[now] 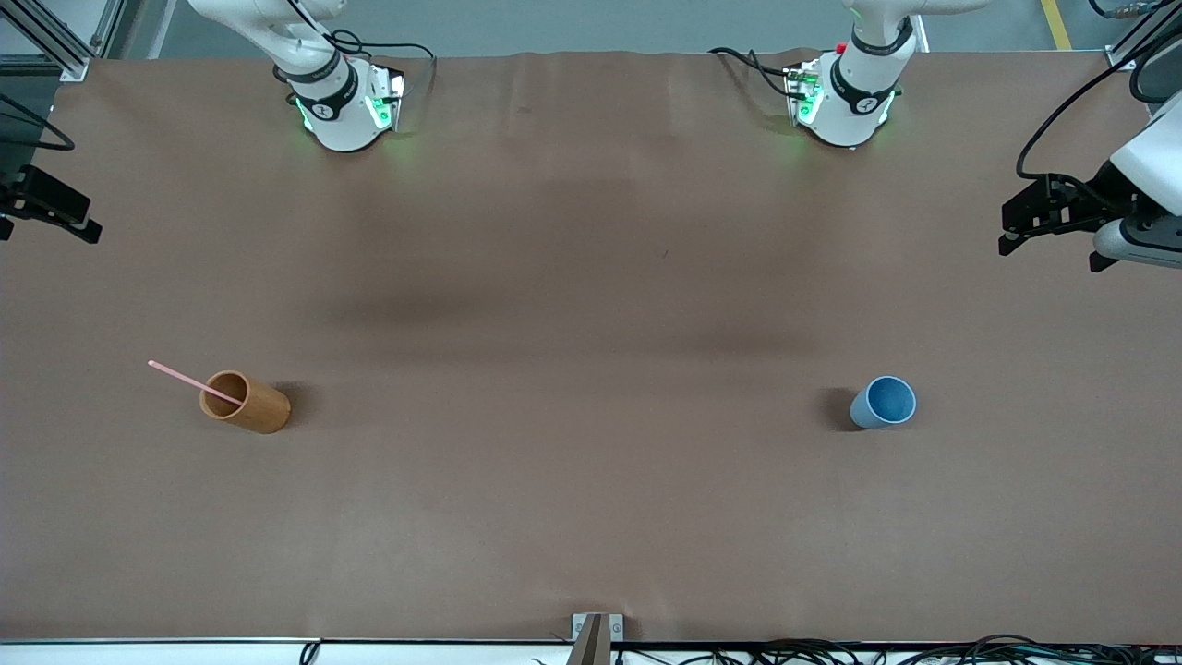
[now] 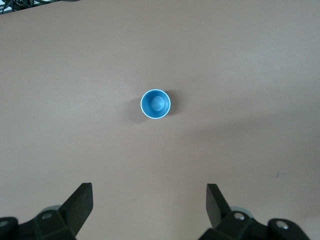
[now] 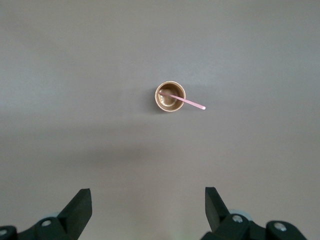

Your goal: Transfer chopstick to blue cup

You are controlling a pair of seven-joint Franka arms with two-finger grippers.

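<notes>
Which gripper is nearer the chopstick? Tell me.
Right. The right gripper hangs open at the table edge at the right arm's end, where the chopstick leans in the wooden cup. The left gripper hangs open at the left arm's end.

Chopstick [image 1: 194, 383] stands in wooden cup [image 1: 247, 403], leaning on rim, lower part of frame toward right arm's end. Blue cup [image 1: 885, 402] level with it, toward left arm's end, well apart.

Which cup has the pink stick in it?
The orange-brown wooden cup, toward the right arm's end of the table, holds the chopstick leaning out over its rim. The blue cup is empty.
</notes>
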